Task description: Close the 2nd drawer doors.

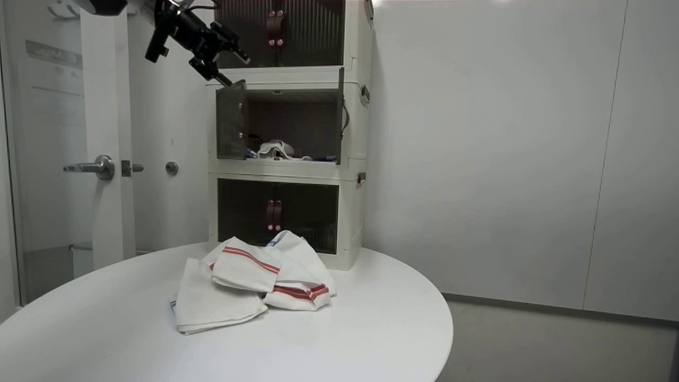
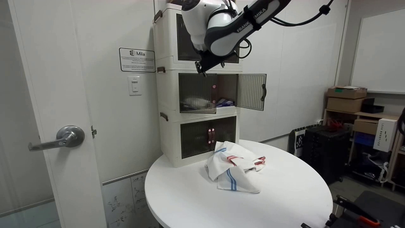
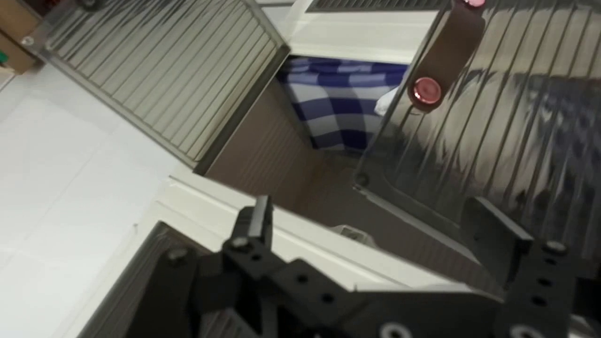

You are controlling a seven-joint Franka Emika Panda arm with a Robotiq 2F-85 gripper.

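Observation:
The white cabinet's middle tier has both dark-tinted doors open. One door (image 1: 231,122) (image 2: 196,93) stands partly open in both exterior views; its brown strap handle (image 3: 446,61) shows in the wrist view. The other door (image 1: 340,119) (image 2: 252,91) (image 3: 159,75) stands swung wide out and is nearly edge-on in an exterior view. My gripper (image 1: 237,71) (image 2: 202,69) (image 3: 371,204) is open and empty, at the top edge of the partly open door. One finger overlaps that door in the wrist view; I cannot tell if they touch.
The top-tier doors (image 1: 313,32) and bottom-tier doors (image 1: 244,212) are shut. A blue-white checked cloth (image 3: 347,101) lies inside the middle tier. White striped towels (image 1: 254,281) lie on the round table (image 1: 371,339) before the cabinet. A room door (image 2: 60,110) stands beside it.

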